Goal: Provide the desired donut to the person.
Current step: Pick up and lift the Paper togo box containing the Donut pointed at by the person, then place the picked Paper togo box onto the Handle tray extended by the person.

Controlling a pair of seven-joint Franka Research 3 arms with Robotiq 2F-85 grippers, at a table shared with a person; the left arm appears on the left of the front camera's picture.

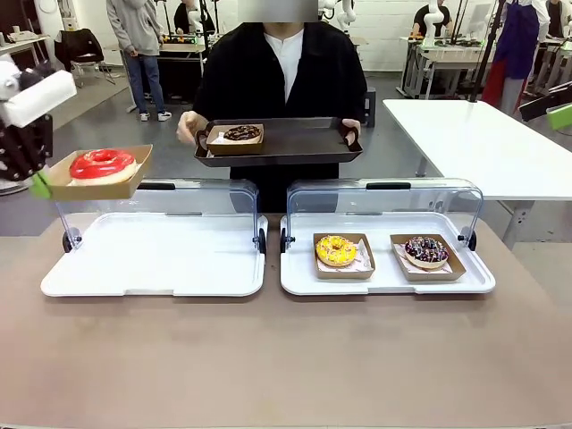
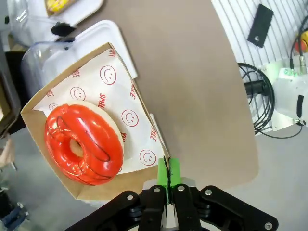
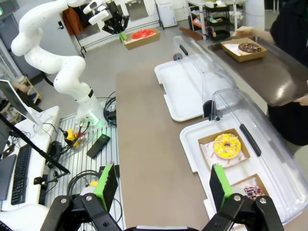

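Left claw (image 2: 168,172) clenched on the rim of the light, floppy-looking cardboard box (image 1: 94,191), red donut (image 1: 101,164) aloft over the table's (image 1: 268,357) left end: sticky glaze, so I'd grip cardboard only.

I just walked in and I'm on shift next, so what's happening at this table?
The left gripper, fingers shut on the rim of a cardboard tray, holds a red donut up above the left white tray. Across the table the person holds out a dark serving tray that already carries a chocolate donut. A yellow donut and a sprinkled donut sit in the right white tray. The right gripper is open, holding nothing.
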